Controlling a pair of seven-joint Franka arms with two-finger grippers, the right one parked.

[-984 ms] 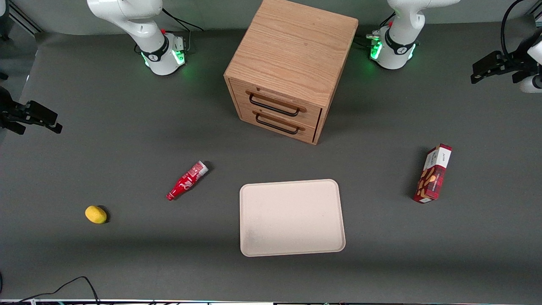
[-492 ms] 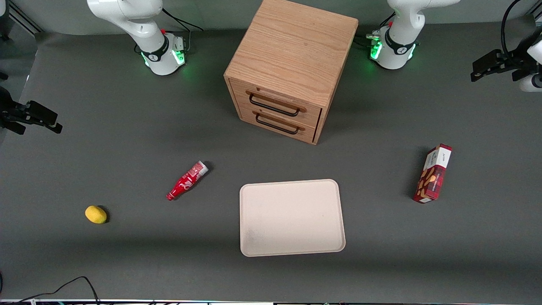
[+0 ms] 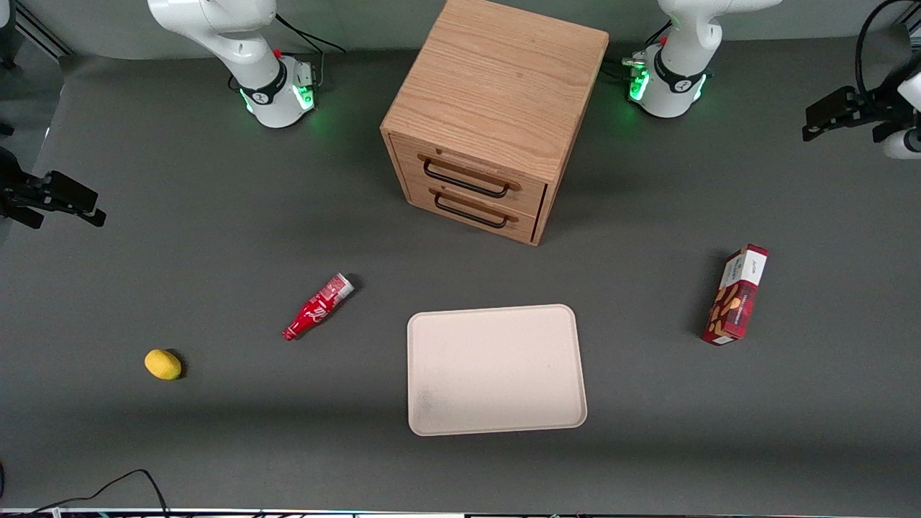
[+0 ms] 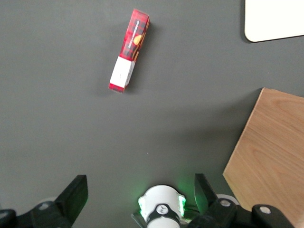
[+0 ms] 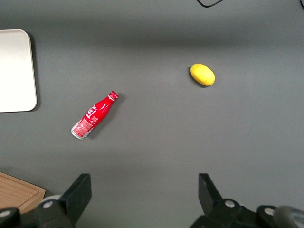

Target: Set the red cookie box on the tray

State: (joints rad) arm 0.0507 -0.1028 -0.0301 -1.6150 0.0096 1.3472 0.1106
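The red cookie box (image 3: pixel 735 295) stands on its narrow long side on the grey table, toward the working arm's end, its white panel on the end farther from the front camera. It also shows in the left wrist view (image 4: pixel 129 57). The beige tray (image 3: pixel 495 368) lies bare near the table's middle, nearer the front camera than the cabinet; one corner of it shows in the left wrist view (image 4: pixel 275 19). My left gripper (image 3: pixel 817 119) hangs open and empty high above the table, farther from the front camera than the box and well apart from it, its jaws wide (image 4: pixel 139 183).
A wooden two-drawer cabinet (image 3: pixel 496 115) stands farther from the front camera than the tray, both drawers shut. A small red bottle (image 3: pixel 317 307) and a yellow lemon (image 3: pixel 162 364) lie toward the parked arm's end. The working arm's base (image 3: pixel 669 79) stands beside the cabinet.
My left gripper has shifted only very slightly at the table's end. The box, tray and other objects have not moved.
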